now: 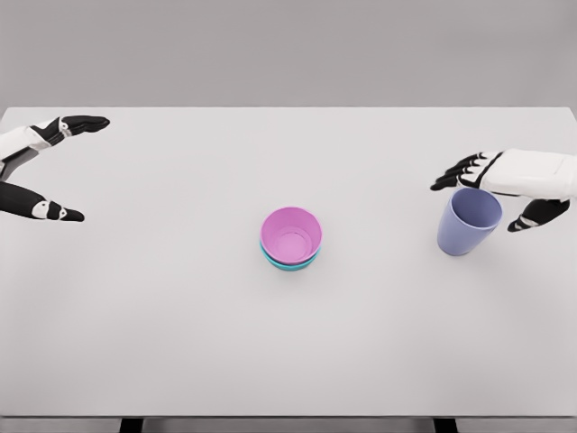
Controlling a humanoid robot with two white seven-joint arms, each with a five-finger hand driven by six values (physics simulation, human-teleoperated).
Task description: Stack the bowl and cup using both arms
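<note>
Left hand (41,167) at left edge, fingers spread, holding nothing, parked clear. Centre: pink plastic cup (291,234) nested in teal shallow bowl (290,262), cup empty, likely stacked already. Right: lavender plastic cup (468,222) upright, empty; right hand (505,185) over rim, fingers apart, not clamped, probably lining up grasp.

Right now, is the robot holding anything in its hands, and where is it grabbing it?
Nothing is gripped. The right hand is spread around the rim of the blue cup, which stands on the table. The left hand is open and empty.
</note>
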